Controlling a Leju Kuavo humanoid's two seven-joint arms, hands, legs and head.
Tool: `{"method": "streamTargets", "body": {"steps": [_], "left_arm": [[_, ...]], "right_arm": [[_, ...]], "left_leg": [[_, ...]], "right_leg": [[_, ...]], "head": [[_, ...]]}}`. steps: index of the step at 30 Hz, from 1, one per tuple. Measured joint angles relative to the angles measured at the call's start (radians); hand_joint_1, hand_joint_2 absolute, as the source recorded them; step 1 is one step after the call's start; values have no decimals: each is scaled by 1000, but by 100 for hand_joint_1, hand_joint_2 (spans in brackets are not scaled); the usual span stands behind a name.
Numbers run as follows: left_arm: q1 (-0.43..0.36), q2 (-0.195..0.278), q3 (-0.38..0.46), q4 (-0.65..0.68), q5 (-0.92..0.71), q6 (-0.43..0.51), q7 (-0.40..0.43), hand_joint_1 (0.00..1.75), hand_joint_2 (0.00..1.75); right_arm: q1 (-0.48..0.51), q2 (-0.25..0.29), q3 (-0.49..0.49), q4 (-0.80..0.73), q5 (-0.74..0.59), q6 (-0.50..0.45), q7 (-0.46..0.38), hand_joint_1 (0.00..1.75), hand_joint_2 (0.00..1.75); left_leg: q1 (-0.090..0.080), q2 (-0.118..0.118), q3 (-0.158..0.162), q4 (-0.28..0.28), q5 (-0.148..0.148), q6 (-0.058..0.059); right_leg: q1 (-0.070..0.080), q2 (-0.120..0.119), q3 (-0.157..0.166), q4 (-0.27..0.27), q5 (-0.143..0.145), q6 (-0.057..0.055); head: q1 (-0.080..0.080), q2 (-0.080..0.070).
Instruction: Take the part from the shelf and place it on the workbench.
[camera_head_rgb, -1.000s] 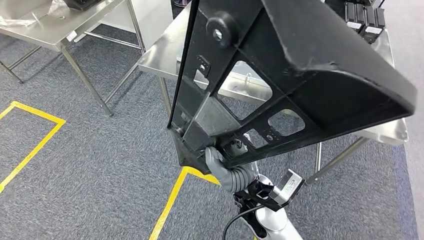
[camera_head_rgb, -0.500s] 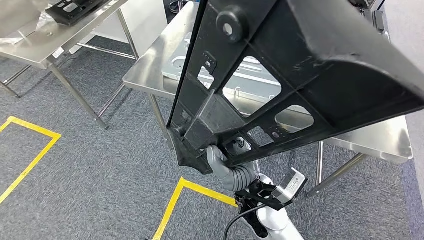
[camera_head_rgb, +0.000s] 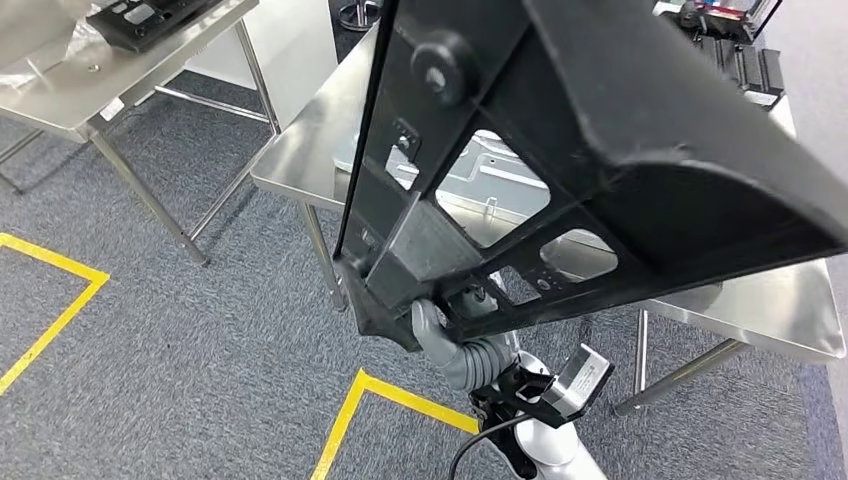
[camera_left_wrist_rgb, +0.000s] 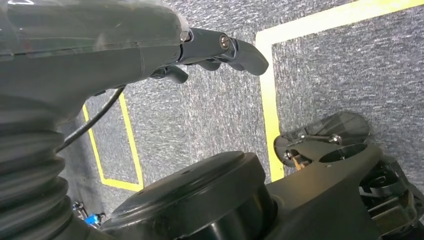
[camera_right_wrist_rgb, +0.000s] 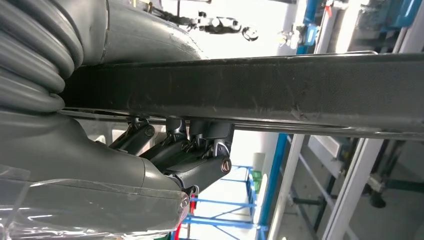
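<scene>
One large black part (camera_head_rgb: 600, 150), a ribbed plastic frame with cut-out windows and a round boss near its upper edge, hung in the air in the head view, tilted steeply, its broad end rising toward the top right while its narrow lower corner pointed down at the carpet. It was off the shelf and not yet set down; it overhung the near edge of the steel workbench (camera_head_rgb: 300, 165) without touching it, as far as could be judged.

That lower corner was where the right hand (camera_head_rgb: 440, 325) gripped it. The right wrist view showed the dark fingers (camera_right_wrist_rgb: 200, 152) curled up against the underside of a long black rail of the part (camera_right_wrist_rgb: 300, 90), the thumb side closing over it. Holding so near one corner probably explained the tilt: the heavy span leaned away from the grip, and the arm kept it high, seemingly to clear the workbench edge.

The left hand (camera_left_wrist_rgb: 150, 45) hung low by the robot's side over the grey carpet (camera_left_wrist_rgb: 215, 110), holding nothing, its fingers (camera_left_wrist_rgb: 240, 50) partly curled rather than spread.

Yellow floor tape (camera_head_rgb: 350, 420) ran on the carpet before the workbench's near legs. A pale metal panel (camera_head_rgb: 510, 180) lay on the workbench top, visible through the part's windows. Another steel table (camera_head_rgb: 60, 95) stood at the far left, carrying a similar black frame (camera_head_rgb: 140, 15) near its far edge.
</scene>
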Motion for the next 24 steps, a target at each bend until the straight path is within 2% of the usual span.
{"method": "streamTargets", "body": {"steps": [1,3,4,5,8,9,10,11,13,14,15,16,18,19,20,22,24], "left_arm": [[1,0,0,0,0,0,0,0,175],[4,-1,0,0,0,0,0,0,175],[5,-1,0,0,0,0,1,0,175],[5,-2,0,0,0,0,1,0,175],[3,-2,0,0,1,0,1,0,175],[3,-2,0,0,1,1,1,0,175],[2,-1,0,0,2,1,1,0,175],[2,-1,0,0,2,1,0,0,175],[-4,0,0,0,5,1,-3,0,175],[-8,2,1,0,7,1,-5,0,175],[-12,2,1,0,9,1,-7,0,175],[-13,3,1,0,9,1,-7,0,175],[-10,3,1,0,9,1,-8,0,175],[-7,3,1,0,8,1,-7,0,175],[-5,3,1,0,9,1,-7,0,175],[-7,2,2,0,9,1,-8,0,175],[-8,1,2,0,8,1,-7,0,175]], "right_arm": [[0,-1,0,0,0,0,0,173,175],[-1,-1,0,0,0,0,0,173,175],[-2,-2,0,0,0,0,1,173,175],[-2,-2,0,0,0,0,3,173,175],[-2,-2,0,-3,1,0,9,173,175],[-3,-1,0,-5,1,0,9,173,175],[-6,-1,0,-7,1,0,9,173,175],[-7,0,0,-10,0,1,9,173,175],[-7,1,0,-11,0,1,9,173,175],[-5,1,0,-11,0,1,10,173,175],[-3,1,0,-11,0,1,10,173,175],[-2,1,0,-11,0,1,10,173,175],[-1,1,0,-11,0,1,10,173,175],[-1,1,0,-11,0,1,10,173,175],[0,1,0,-11,0,1,10,173,175],[4,0,0,-12,0,1,10,173,175],[8,-2,0,-16,0,1,11,173,175]], "left_leg": [[0,-1,10,0,-8,-2],[1,-2,35,0,-27,-9],[0,-2,43,0,-35,-14],[0,-1,47,-1,-43,-20],[-1,2,58,6,-55,-40],[0,2,61,19,-58,-44],[1,2,52,47,-67,-48],[2,2,28,94,-83,-51],[2,2,-50,219,-128,-56],[2,2,-84,265,-143,-59],[1,1,-104,280,-140,-60],[1,1,-107,262,-115,-60],[2,-5,-78,150,-20,-57],[1,-13,-67,98,12,-54],[0,-20,-61,57,31,-50],[-4,-26,-64,32,30,-40],[1,-19,-57,17,36,-29]], "right_leg": [[-2,0,-2,-28,37,2],[-3,-2,31,-150,134,0],[0,-3,46,-205,157,-3],[3,-5,55,-239,170,-9],[6,-5,70,-258,160,-32],[5,-4,81,-262,155,-39],[4,-5,93,-266,152,-45],[3,-5,104,-269,148,-50],[4,-3,115,-270,137,-55],[5,-1,120,-270,132,-56],[6,3,127,-269,126,-56],[6,8,135,-268,120,-55],[6,20,152,-269,109,-52],[5,26,156,-268,106,-48],[5,32,154,-267,104,-44],[4,40,146,-266,103,-33],[7,41,143,-263,95,-22]], "head": [[0,0],[0,0],[0,0],[0,0],[-2,0],[-4,0],[-6,0],[-8,0],[-12,0],[-12,0],[-13,0],[-12,0],[-12,0],[-11,0],[-12,0],[-14,0],[-15,0]]}}
